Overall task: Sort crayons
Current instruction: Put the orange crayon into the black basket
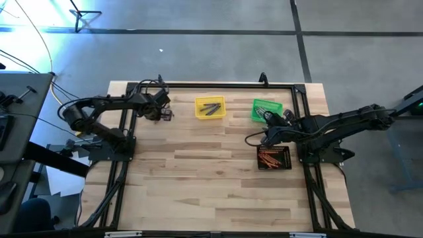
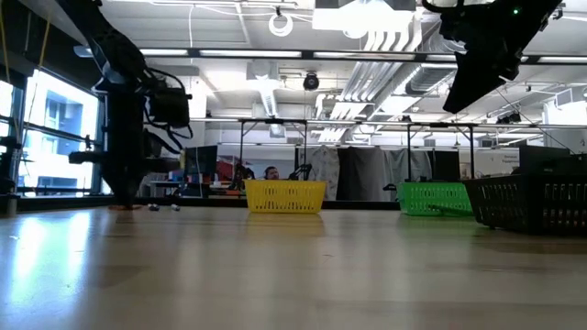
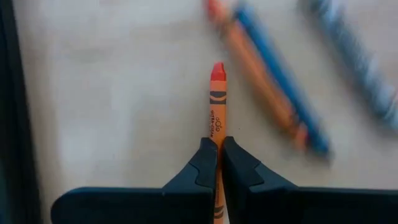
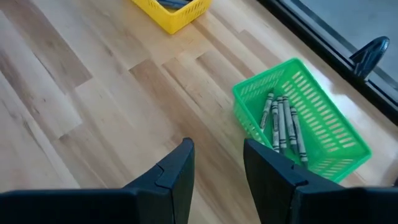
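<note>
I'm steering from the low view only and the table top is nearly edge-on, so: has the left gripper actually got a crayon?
Observer: Yes. The left gripper is shut on an orange crayon, red tip pointing away from the wrist.
Operator: Any loose ones near it?
Observer: Another orange crayon and a blue crayon lie side by side on the table just beyond it.
Operator: And the right gripper?
Observer: The right gripper is open and empty, beside the green bin, which holds several grey crayons.
Operator: What's in the black bin?
Observer: The black bin holds a heap of orange crayons.
</note>
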Controlling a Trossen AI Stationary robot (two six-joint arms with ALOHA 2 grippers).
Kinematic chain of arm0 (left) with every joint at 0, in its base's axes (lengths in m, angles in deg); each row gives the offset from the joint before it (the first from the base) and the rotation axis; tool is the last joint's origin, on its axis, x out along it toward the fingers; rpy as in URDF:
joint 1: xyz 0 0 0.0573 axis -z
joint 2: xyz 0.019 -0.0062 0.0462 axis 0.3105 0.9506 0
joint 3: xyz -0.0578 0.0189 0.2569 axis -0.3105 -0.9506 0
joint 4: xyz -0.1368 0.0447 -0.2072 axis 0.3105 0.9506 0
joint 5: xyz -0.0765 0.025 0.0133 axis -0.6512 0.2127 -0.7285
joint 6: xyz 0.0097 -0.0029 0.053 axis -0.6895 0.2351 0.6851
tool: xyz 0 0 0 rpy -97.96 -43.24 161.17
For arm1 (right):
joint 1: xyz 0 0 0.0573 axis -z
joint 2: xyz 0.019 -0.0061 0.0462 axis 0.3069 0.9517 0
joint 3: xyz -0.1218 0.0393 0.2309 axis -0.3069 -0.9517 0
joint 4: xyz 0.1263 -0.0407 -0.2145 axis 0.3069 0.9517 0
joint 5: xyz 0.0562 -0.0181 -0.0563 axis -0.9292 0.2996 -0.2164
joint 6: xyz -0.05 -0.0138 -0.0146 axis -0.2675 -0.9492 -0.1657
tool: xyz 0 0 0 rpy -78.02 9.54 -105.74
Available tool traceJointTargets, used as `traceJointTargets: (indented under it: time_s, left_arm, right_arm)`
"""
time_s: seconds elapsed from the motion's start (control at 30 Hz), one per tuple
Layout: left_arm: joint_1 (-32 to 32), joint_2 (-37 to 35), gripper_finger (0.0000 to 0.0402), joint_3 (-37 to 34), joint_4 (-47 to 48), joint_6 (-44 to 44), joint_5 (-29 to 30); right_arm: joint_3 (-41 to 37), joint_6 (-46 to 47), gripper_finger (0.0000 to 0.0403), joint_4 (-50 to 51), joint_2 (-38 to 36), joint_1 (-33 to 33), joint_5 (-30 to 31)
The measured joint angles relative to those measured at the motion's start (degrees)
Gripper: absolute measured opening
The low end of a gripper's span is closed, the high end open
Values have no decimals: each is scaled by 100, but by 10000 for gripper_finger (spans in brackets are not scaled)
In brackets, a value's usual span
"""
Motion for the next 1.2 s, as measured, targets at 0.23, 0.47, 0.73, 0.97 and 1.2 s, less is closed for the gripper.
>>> traceJointTargets:
  time_s: [0.23, 0.47, 0.73, 0.97, 1.2]
  left_arm:
    - [6, -708, 1, 3, 197, 449, 41]
    - [438, -1599, 1, 15, -129, 920, -45]
    - [1935, -2436, 1, -62, -2010, 1439, -68]
    - [3178, -2481, 0, -519, -4533, 2007, -66]
    - [4098, -2024, 0, -907, -6231, 1949, 81]
  right_arm:
    - [0, 1, 134, -42, 0, 2, -9]
    - [0, -407, 134, -265, 0, 2, 18]
    - [-96, -286, 134, -665, -4, 8, 961]
    - [-1230, -1681, 134, -4148, -1, 315, 118]
    - [-2262, -2228, 134, -8039, 42, 877, -1694]
